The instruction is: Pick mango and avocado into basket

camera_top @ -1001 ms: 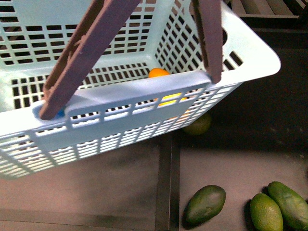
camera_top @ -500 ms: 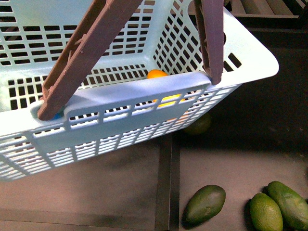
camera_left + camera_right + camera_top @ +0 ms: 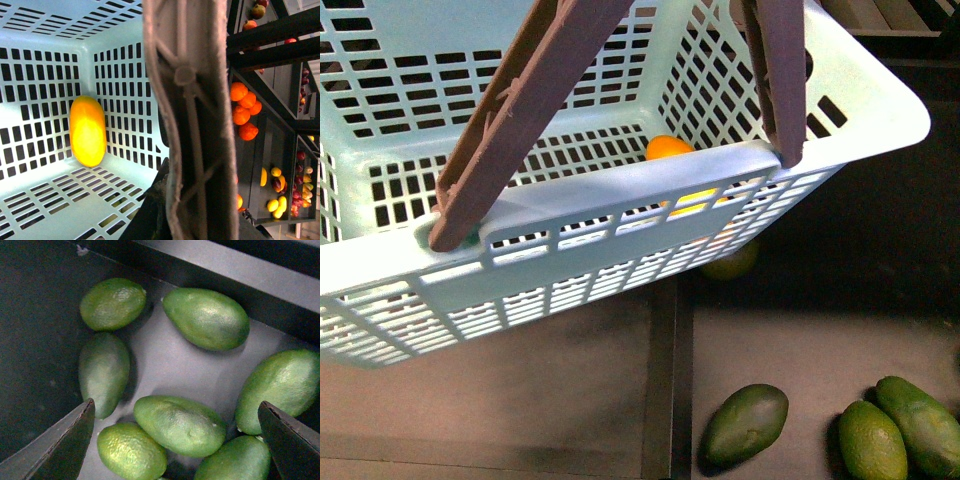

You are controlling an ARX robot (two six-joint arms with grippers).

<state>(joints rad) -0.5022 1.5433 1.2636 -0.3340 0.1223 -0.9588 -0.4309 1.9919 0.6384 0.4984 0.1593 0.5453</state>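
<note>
The right claw is held wide open above green fruits. The dark avocado lies just beside one fingertip. The mango is seen inside the basket. The left claw is closed on the basket's handles.

Clearance at the basket and among the green fruits.
Two raised handles cross the basket mouth, an open gap between them; the mango lies against one wall, floor beside it bare. Below the spread right claw, green fruits lie close-packed; the avocado has bare dark shelf on its outer side.
</note>
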